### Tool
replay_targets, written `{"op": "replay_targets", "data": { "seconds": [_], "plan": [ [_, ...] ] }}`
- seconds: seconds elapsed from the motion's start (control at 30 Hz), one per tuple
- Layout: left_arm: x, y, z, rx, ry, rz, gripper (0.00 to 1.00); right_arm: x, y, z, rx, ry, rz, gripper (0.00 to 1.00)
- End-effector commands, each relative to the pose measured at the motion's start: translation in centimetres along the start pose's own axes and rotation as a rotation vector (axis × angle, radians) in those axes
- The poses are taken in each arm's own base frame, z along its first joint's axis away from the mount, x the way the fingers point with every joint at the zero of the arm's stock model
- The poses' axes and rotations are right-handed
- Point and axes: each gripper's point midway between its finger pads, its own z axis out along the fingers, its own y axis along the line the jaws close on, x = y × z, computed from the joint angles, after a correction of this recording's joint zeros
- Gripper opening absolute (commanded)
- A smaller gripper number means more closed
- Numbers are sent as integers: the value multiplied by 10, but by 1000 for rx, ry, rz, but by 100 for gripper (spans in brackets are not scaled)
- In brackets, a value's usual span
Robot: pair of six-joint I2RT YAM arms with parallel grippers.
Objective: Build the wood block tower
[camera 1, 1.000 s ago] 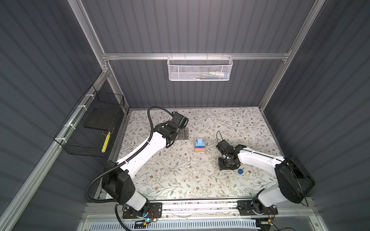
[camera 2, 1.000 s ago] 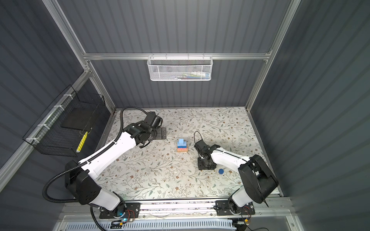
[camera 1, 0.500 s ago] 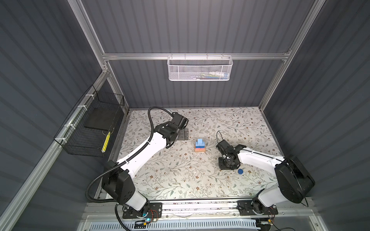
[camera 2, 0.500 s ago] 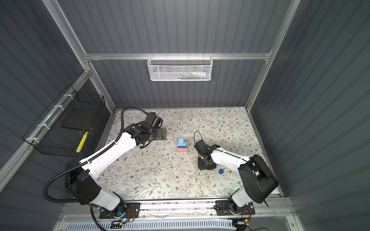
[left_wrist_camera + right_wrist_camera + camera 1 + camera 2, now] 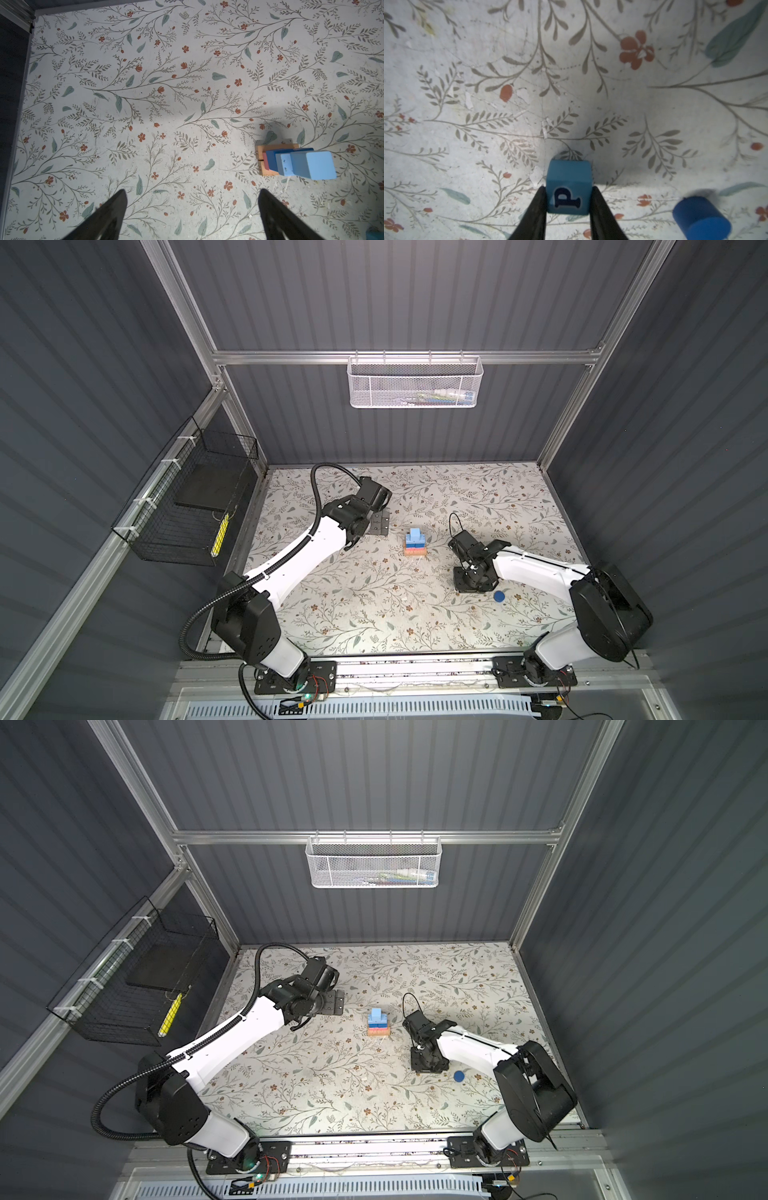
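A: What surrounds your desk (image 5: pixel 374 614)?
B: You have dark grey ribbed walls (image 5: pixel 374 294) on an aluminium frame (image 5: pixel 291 357); the desk wears a floral cover.
A: Anything hanging?
B: A white mesh basket (image 5: pixel 414 383) on your back rail, a black wire basket (image 5: pixel 187 506) at the left wall.

Tower (image 5: pixel 414 542) central; blue cylinder (image 5: pixel 498 595) near right tool (image 5: pixel 472 584), grip unclear.

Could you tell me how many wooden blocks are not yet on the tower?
2: a blue wooden cube lettered P, gripped in the right hand; a dark blue wooden cylinder just beside it. Others may be hidden.
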Motion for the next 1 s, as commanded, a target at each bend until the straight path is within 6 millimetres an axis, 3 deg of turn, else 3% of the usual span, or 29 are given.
{"op": "replay_targets", "data": {
  "seconds": [0.0, 0.27, 0.53, 0.77, 0.97],
  "plan": [
    [-3, 14, -2, -71, -29, 54, 97, 4, -6, -3, 40, 36, 31, 29],
    [-20, 49, -16, -271, -106, 166, 96, 6, -4, -10, 37, 55, 85, 29],
    [-33, 89, -32, -586, -173, 294, 96, 7, -3, -20, 48, 88, 126, 28],
    [-31, 96, -26, -834, -126, 446, 99, 3, 2, -26, 53, 112, 138, 28],
    [-29, 92, -20, -794, -124, 414, 99, 4, 0, -28, 59, 110, 150, 28]
  ]
}}
